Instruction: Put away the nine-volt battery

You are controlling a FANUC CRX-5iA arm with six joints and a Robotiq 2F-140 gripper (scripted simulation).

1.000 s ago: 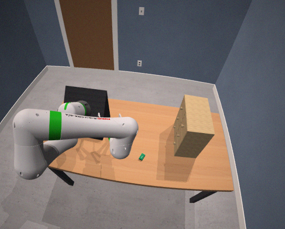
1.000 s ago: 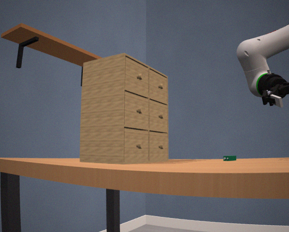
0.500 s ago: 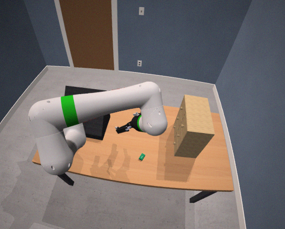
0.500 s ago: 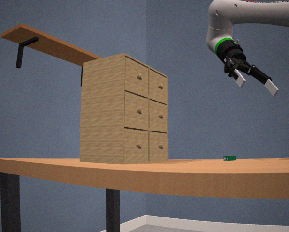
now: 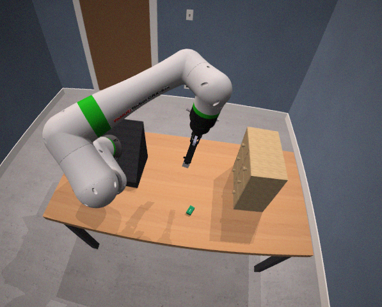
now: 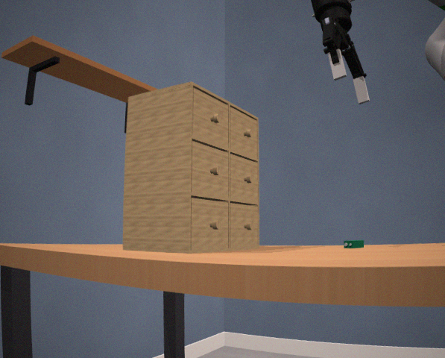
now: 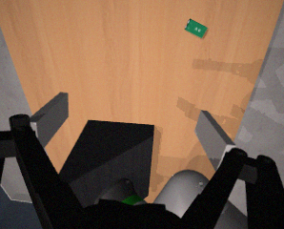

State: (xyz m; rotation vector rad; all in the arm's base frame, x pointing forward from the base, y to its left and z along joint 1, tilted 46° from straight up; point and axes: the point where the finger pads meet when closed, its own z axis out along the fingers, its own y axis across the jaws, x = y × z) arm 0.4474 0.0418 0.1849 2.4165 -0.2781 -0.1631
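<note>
The green nine-volt battery (image 5: 190, 210) (image 6: 353, 244) (image 7: 196, 29) lies flat on the table, in front of the chest's drawer side. The small wooden chest (image 5: 267, 155) (image 6: 159, 169) stands upright on the right of the table in the top view. Its six drawers, in two columns of three, look pushed in, each with a small knob; their insides are hidden. My gripper (image 6: 350, 86) (image 7: 134, 113) is open and empty, high above the table. In the wrist view the battery lies beyond the fingertips, toward the upper right.
A black block (image 5: 138, 158) (image 7: 111, 153) stands at the arm's base on the left of the table (image 5: 171, 185) (image 6: 311, 285). A wall shelf (image 6: 80, 71) shows behind the chest in the exterior view.
</note>
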